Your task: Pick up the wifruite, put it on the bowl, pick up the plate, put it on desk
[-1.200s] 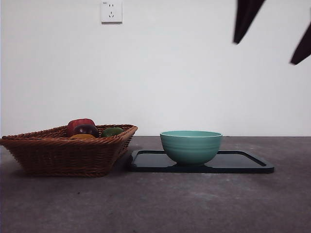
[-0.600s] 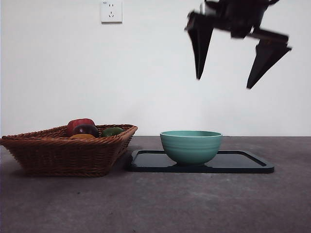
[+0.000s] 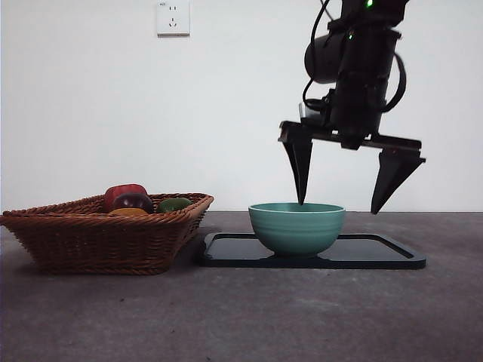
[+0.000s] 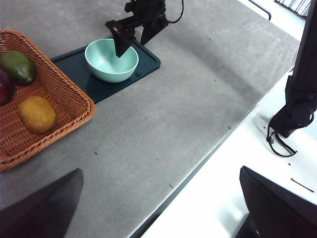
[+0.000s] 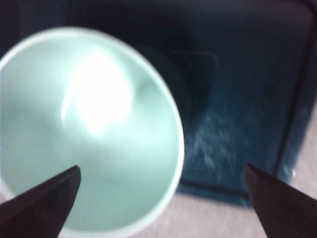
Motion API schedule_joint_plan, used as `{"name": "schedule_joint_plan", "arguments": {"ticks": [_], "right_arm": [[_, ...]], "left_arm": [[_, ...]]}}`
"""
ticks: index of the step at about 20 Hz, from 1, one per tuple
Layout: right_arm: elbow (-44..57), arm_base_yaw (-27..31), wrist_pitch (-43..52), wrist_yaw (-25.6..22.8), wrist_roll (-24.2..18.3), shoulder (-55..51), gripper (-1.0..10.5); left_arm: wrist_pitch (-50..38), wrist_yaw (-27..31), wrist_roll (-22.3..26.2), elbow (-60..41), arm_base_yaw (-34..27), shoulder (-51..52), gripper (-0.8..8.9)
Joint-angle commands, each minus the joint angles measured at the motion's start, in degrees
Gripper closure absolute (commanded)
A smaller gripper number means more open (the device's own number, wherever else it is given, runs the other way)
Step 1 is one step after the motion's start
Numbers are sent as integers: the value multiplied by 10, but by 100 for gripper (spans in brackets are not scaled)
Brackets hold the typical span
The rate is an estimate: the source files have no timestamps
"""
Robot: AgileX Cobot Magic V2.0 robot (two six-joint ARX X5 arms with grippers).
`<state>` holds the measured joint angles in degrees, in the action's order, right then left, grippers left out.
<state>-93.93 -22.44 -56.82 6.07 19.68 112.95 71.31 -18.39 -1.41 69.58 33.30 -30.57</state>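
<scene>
A brown wicker basket (image 3: 106, 232) sits at the left of the desk (image 3: 241, 317), holding the wifruite (image 4: 36, 114) beside a dark red fruit (image 3: 125, 196) and a green fruit (image 4: 18, 66). To its right, the teal bowl (image 3: 296, 227) stands on a dark tray (image 3: 377, 253). The right tool (image 3: 338, 207) hangs spread wide (one jaw tip over the bowl's mouth, one outside the rim), holding nothing. The left tool (image 4: 158, 208) waits wide open, well apart.

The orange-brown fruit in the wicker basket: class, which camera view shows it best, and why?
The left wrist view: the orange-brown fruit lies fully exposed in the wicker basket, seen from above. The front view shows only a sliver above the basket rim. The right wrist view shows none of it, just the teal bowl and dark tray.
</scene>
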Motion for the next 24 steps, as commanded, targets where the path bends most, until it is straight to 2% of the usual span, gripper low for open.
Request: {"name": "schedule_joint_plan", "arguments": {"ticks": [1, 8, 10, 13, 18, 24], "right_arm": [[-14, 2, 16, 1, -3, 29, 388], [-14, 7, 54, 0, 9, 42, 707], [-14, 7, 45, 10, 9, 49, 759], [-14, 2, 48, 12, 4, 56, 942], [-14, 1, 40, 12, 2, 38, 942], [-14, 3, -40, 2, -36, -51, 942]], "left_arm": [[-7, -3, -1, 6, 5, -1, 313], [-7, -3, -1, 6, 5, -1, 313], [-7, -3, -1, 6, 5, -1, 313], [-6, -3, -1, 6, 5, -1, 313], [-6, -3, -1, 6, 5, -1, 313], [-6, -3, -2, 6, 5, -1, 313]]}}
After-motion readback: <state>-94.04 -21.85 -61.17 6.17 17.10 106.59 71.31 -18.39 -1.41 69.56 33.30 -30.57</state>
